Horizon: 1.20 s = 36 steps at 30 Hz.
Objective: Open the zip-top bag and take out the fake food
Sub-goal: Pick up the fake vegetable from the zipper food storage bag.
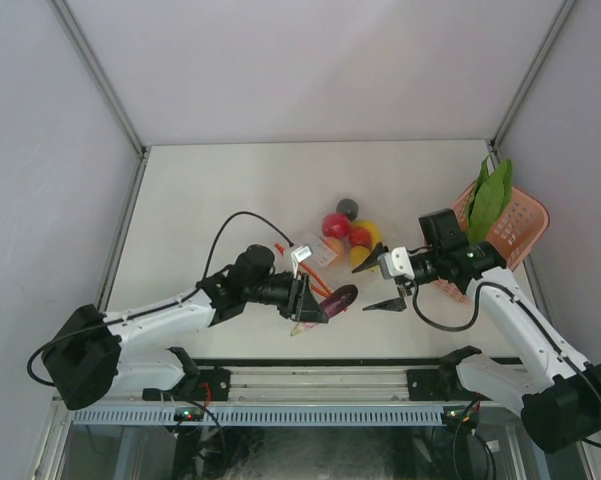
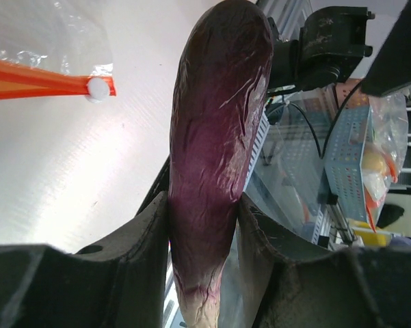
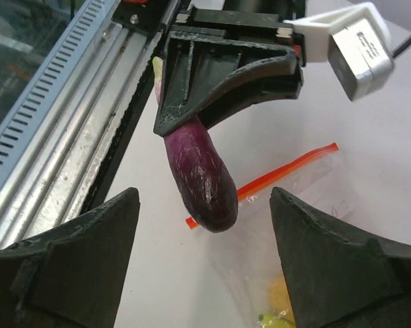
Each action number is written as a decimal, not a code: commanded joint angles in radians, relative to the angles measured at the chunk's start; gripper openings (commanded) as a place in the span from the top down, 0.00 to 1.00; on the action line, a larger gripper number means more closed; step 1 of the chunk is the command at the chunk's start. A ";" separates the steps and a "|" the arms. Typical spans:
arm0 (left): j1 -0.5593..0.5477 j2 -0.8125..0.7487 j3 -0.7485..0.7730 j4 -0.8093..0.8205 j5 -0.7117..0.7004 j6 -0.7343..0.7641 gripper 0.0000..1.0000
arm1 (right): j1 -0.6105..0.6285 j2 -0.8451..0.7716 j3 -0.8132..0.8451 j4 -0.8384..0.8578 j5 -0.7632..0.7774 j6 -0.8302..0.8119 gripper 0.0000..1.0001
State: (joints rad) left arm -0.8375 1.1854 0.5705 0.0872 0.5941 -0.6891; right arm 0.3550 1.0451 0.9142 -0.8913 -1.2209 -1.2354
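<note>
A: Where is the food now, and which arm has it?

B: The left gripper [image 1: 310, 298] is closed on a purple eggplant [image 1: 340, 297], close to the near edge of the table [image 1: 210, 190]. Its two fingers press the narrower part by the pale stem end. The thick round end sticks out free toward the right gripper [image 1: 377, 283]. That one stands wide apart and has nothing between its fingers.

A: And the zip-top bag [image 1: 318, 256]?

B: It lies flat about the middle of the table, just on the far side of the eggplant. The red and yellow round fruits [image 1: 358, 237] and a dark ball [image 1: 348, 208] sit at its far right side. One yellow piece shows through the plastic in the right wrist view. For the others I cannot tell if they are inside or only beside. A green leafy vegetable [image 1: 490, 198] stands in the pink basket [image 1: 528, 225] at the right edge of the table.

A: How will the eggplant handle?

B: I judge it is light, stiff toy plastic with a glossy skin, so it can slip out along its length. It is better to take it across the thick middle, not at the rounded tip.

A: And the bag?

B: It is thin, limp and crinkly, so it will probably slide and fold under a finger. The orange zipper strip [image 3: 290, 169] looks like the firmer part. I would hold there, or pinch a bottom corner to tip the rest out.
</note>
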 commanded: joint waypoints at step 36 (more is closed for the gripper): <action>-0.011 0.222 0.266 -0.161 0.174 0.142 0.98 | 0.472 0.075 -0.139 0.311 0.715 0.055 0.60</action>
State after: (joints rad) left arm -0.8490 1.4273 0.7876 -0.0746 0.7368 -0.5674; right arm 0.8207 1.1267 0.7712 -0.6319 -0.5327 -1.1915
